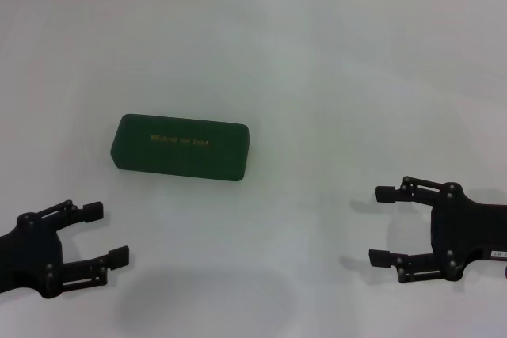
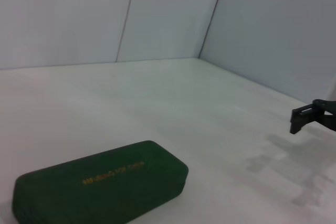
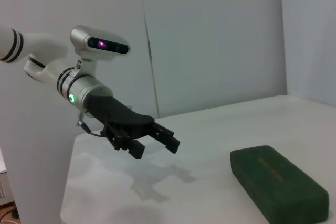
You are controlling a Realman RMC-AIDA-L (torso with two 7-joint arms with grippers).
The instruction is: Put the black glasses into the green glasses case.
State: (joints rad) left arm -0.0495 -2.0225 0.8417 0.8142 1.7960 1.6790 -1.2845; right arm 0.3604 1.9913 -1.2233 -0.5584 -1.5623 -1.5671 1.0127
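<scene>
One white table (image 1: 333, 77) carries the dark green rectangular felt-covered glasses case (image 1: 180, 147), lid closed, gold lettering up. Left gripper (image 1: 107, 233): near the case's front-left, fingers spread, empty. Right gripper (image 1: 383, 225): well right of the case, fingers spread, empty.

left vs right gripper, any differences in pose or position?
The left gripper sits at the table's near left, close to the case; the right gripper sits at the near right, farther from it. The left's fingers point right and slightly away, the right's point straight left. Both are open, empty, facing inward.
</scene>
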